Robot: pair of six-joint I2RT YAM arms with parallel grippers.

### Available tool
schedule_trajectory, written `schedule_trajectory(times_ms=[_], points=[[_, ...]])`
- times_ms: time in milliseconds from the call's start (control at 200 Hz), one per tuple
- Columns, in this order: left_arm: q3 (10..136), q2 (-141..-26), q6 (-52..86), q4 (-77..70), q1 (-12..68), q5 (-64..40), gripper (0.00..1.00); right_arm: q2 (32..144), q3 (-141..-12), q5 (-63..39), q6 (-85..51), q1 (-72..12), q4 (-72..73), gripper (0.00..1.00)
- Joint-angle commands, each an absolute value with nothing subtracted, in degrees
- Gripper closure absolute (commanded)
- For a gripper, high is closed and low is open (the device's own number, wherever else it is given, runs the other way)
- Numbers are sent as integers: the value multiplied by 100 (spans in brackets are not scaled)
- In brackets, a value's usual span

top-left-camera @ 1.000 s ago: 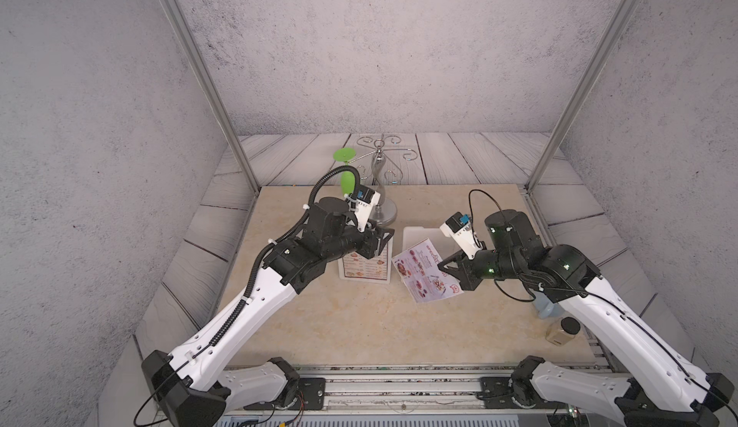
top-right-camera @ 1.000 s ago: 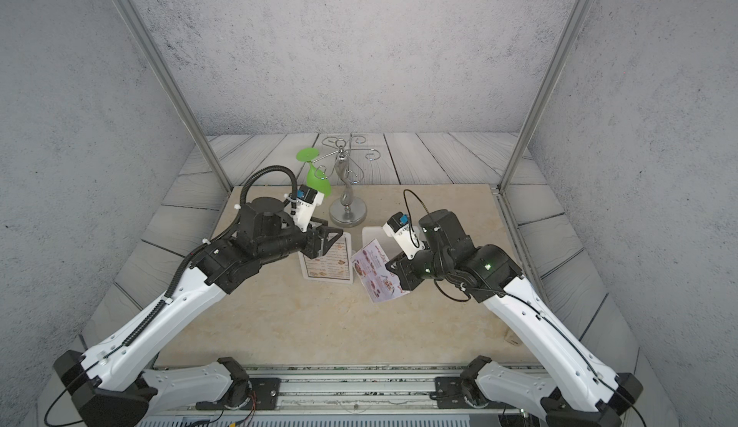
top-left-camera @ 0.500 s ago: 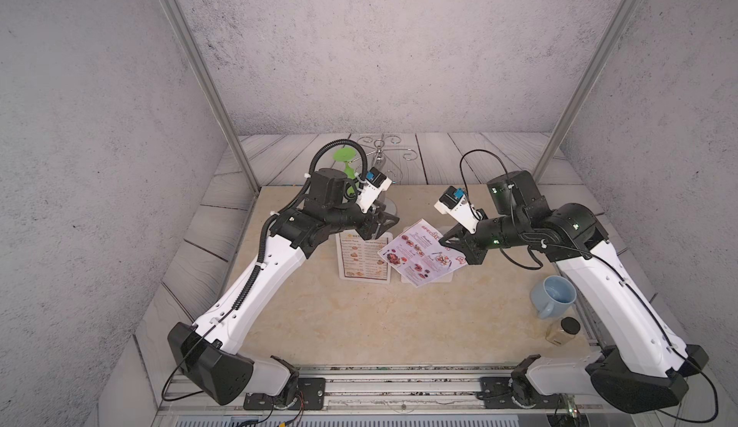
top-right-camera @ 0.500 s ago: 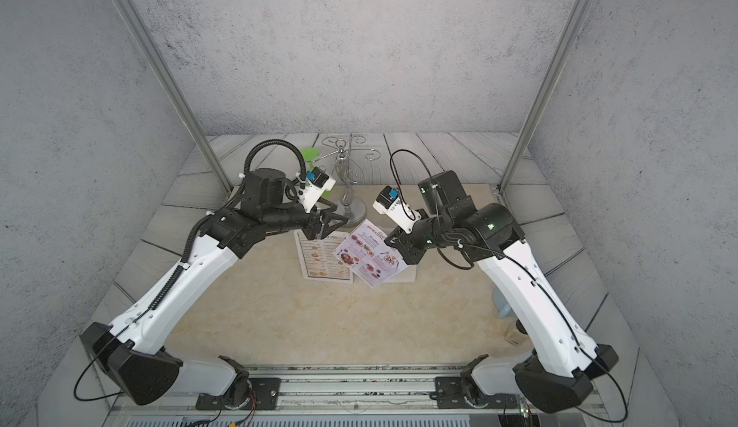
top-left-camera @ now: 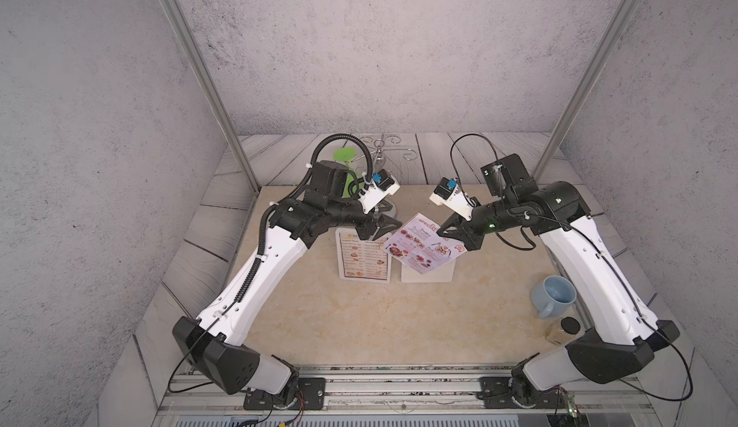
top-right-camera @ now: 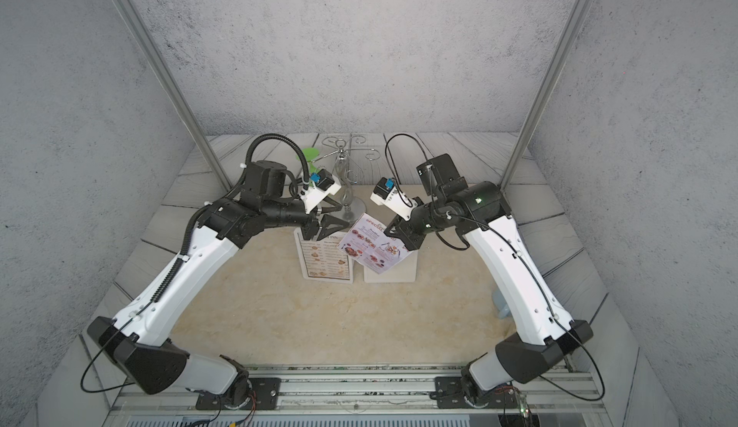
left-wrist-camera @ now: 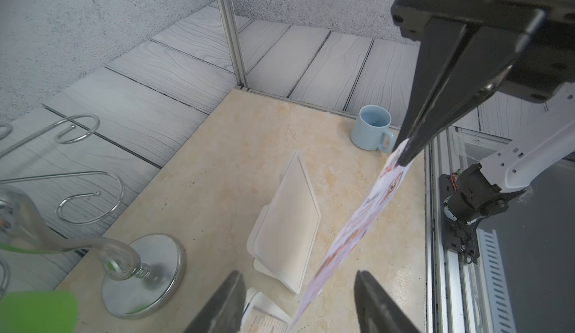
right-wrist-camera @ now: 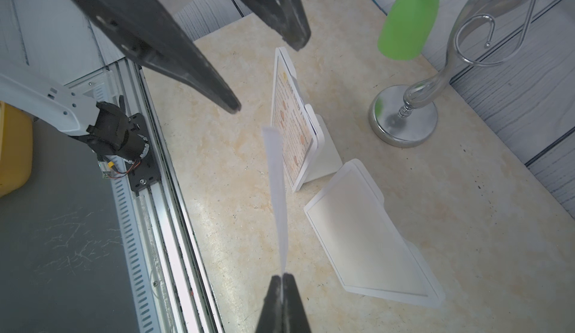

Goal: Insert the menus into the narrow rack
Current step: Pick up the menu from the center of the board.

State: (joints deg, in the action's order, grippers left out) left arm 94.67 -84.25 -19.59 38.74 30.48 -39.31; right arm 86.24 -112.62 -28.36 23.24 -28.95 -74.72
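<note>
special menu [top-left-camera: 419,247] is being pinched in mid-air by the right gripper [right-wrist-camera: 282,278] near the empty rack [right-wrist-camera: 367,238] | left gripper [left-wrist-camera: 298,274] is being held unclenched beside it, nothing grasped

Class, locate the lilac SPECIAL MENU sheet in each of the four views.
In a top view: lilac menu centre, overlapping the empty white rack.
In a top view: lilac menu centre likewise.
Left wrist: lilac menu edge-on, hanging from the right gripper.
Right wrist: lilac menu an edge-on strip beside the rack.
Shared landmark: empty white rack, in all four.
</note>
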Motion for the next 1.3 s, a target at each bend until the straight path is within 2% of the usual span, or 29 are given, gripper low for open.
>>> schedule_trajectory(times_ms=[0,345,811,936,1296], points=[[9711,-8591,-2344,4146,3006,-4159,40,8795,-11534,-3168,2666,-2806,-7708,100],[9792,-9021,-2425,4319,3015,-4466,41,9154,-11901,-3437,2939,-2708,-7617,100],[9769,-9255,-2623,4578,3015,-4861,53,9079,-11566,-3586,2971,-2482,-7036,100],[9806,-9259,-2676,4642,3015,-4879,59,9109,-11543,-3643,2953,-2406,-7027,100],[9992,-9338,-2812,4944,3015,-4781,84,9070,-11349,-3986,2834,-2221,-6759,100]])
